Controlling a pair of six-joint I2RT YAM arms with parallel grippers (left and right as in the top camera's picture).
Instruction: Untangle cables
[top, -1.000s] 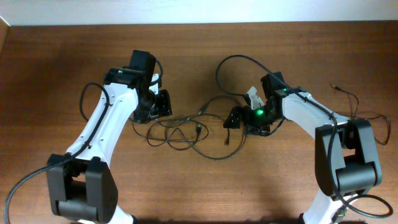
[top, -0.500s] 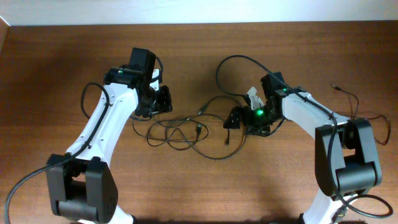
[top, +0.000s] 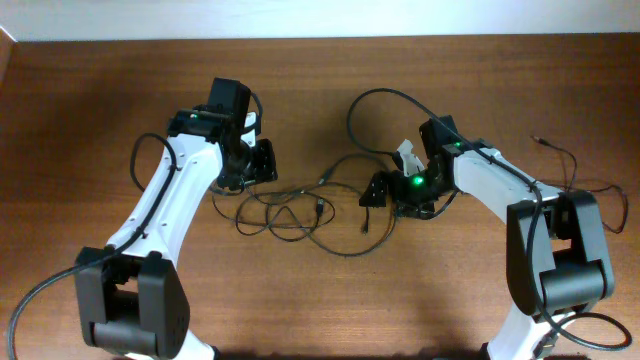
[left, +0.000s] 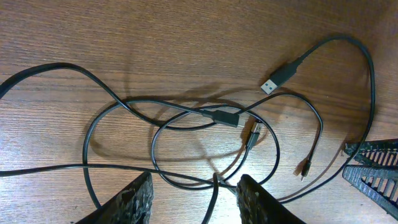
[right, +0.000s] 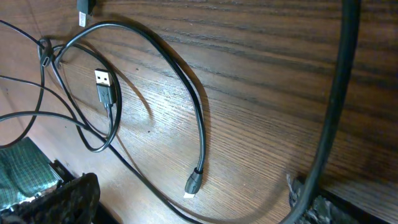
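Looks like the reach-in before a first pull, with nothing pinched yet. Next calls for closing the left gripper (left: 194, 200) on the single strand running up between its spread fingers (left: 134, 198), then drawing that strand away from the crossing by the plugs. Finds the cables (left: 217, 116) looped and crossed on the table (top: 450, 300) between both arms, just ahead of the right gripper (right: 186, 211), likewise spread wide and seemingly empty, a white-tipped plug (right: 193, 183) close in front
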